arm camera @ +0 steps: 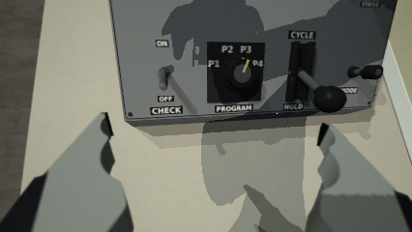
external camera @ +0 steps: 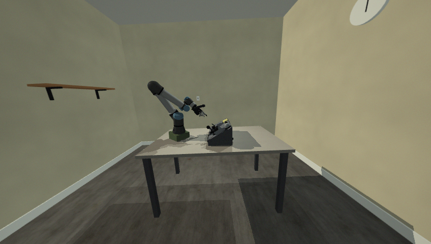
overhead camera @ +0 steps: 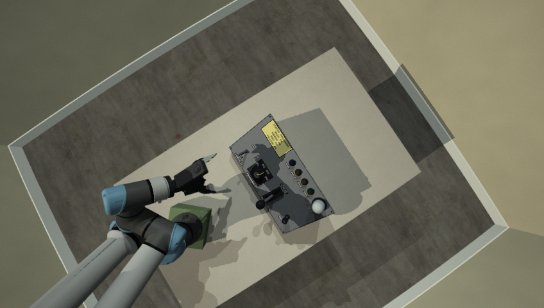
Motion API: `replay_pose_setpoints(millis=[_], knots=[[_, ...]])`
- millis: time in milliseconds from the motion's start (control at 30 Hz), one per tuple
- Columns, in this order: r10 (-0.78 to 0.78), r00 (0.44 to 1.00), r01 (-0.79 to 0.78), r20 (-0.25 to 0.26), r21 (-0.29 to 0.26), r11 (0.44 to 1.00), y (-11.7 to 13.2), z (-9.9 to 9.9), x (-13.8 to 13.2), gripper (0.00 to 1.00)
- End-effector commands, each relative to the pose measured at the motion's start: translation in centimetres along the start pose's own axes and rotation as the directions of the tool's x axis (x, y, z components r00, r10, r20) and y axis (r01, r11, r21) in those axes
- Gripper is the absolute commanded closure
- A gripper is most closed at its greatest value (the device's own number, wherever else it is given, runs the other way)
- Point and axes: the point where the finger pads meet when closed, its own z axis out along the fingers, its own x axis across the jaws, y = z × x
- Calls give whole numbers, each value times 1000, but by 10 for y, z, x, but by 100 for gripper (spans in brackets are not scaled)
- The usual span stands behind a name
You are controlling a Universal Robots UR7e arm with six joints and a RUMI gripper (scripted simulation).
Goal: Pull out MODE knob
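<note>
The grey console (overhead camera: 301,162) (external camera: 220,138) (arm camera: 135,29) stands on the table (overhead camera: 331,83) (external camera: 269,142). Its MODE knob (arm camera: 366,72) (overhead camera: 284,218) is a small dark stub at the panel's lower right corner in the wrist view, right of the CYCLE lever (arm camera: 330,98) (overhead camera: 260,205). My gripper (arm camera: 215,119) (overhead camera: 220,172) (external camera: 203,110) is open and empty. It hovers in front of the console's lower edge, roughly level with the PROGRAM dial (arm camera: 240,74) (overhead camera: 259,173), well left of the MODE knob and not touching anything.
A CHECK toggle (arm camera: 164,77) sits at the panel's left. A row of coloured buttons (overhead camera: 301,177), a white ball knob (overhead camera: 318,206) and a yellow label (overhead camera: 275,137) sit further up the panel. The arm's green base (overhead camera: 190,217) (external camera: 178,135) stands beside the console.
</note>
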Motion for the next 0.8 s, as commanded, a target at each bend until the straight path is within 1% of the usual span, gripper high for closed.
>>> replay_pose_setpoints(millis=[0,233,300,533,633,700,733,767], knots=[[39,999,-39,-14,-23,999,-11,5,11,0],[107,993,-110,-43,-63,992,-24,13,33,0],[107,993,-110,-43,-63,992,-24,13,33,0],[203,976,-211,-84,-105,972,-41,19,67,0],[218,972,-227,-91,-110,968,-43,19,72,0],[250,963,-261,-104,-120,958,-48,19,84,0],[250,963,-261,-104,-120,958,-48,19,84,0],[266,958,-279,-111,-124,952,-50,19,90,0]])
